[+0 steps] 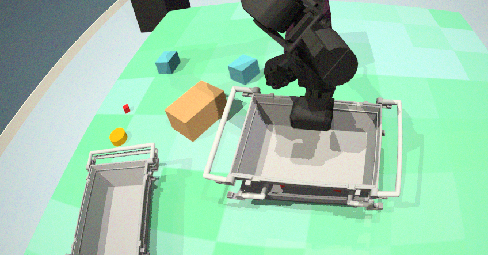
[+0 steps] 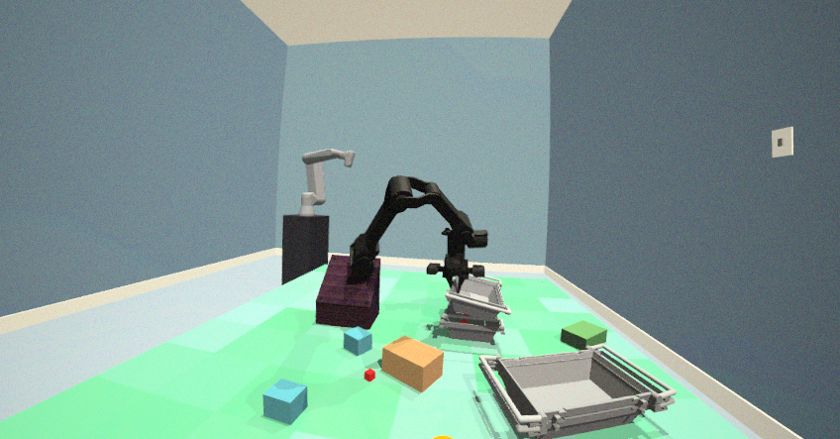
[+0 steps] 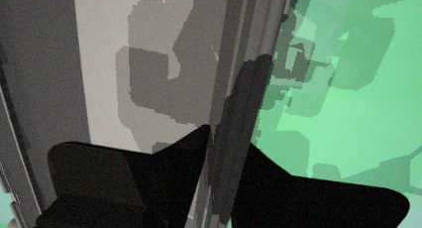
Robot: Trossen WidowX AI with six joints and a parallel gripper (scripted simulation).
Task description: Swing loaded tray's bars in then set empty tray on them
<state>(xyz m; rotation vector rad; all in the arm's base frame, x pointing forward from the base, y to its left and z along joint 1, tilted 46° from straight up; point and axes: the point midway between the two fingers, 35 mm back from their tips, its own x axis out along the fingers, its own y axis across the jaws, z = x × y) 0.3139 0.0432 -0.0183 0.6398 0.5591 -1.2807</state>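
My gripper (image 1: 316, 98) (image 2: 455, 284) (image 3: 218, 133) is shut on the long wall, on the arm's side, of an empty grey tray (image 1: 255, 146) (image 2: 474, 300). One finger is inside the tray and one outside. The tray hangs over the loaded tray (image 1: 308, 198) (image 2: 472, 332), tilted, with the side away from my gripper lower. Its own bars stand out past its ends. Parts of the loaded tray's two bars (image 1: 252, 195) (image 1: 359, 204) show below, turned inward over its top. A red block (image 1: 337, 190) (image 2: 464, 319) shows in the gap. Whether the held tray touches the bars is unclear.
Another empty grey tray (image 1: 119, 208) (image 2: 560, 388) stands apart. An orange block (image 1: 195, 107) (image 2: 412, 363), two blue blocks (image 1: 167, 62) (image 1: 243, 69), a red cube (image 1: 126, 109) and a yellow disc (image 1: 118, 136) lie beside the trays. A green block (image 2: 583, 334) lies beyond them.
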